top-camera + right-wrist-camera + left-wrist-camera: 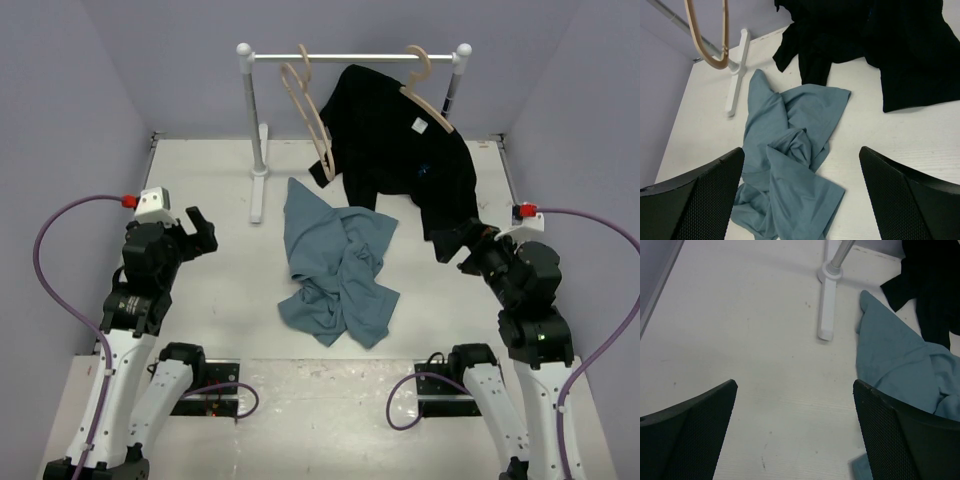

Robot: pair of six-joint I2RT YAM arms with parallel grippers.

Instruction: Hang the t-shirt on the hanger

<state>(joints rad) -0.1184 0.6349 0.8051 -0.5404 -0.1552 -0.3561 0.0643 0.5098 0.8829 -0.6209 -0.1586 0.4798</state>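
The t-shirt (335, 275) lies crumpled on the table (200, 190) between the two arms. Its long axis runs near to far, and a narrow tip points toward the rack's foot (257, 200). The left tool (795, 390) is spread wide above bare table, holding nothing. The right tool (802, 155) is equally wide and also empty. There are two shirts and two hangers. The hanger (308, 115) hangs bare on the rail (350, 58), and its twin (425, 85) carries the black shirt (400, 150).
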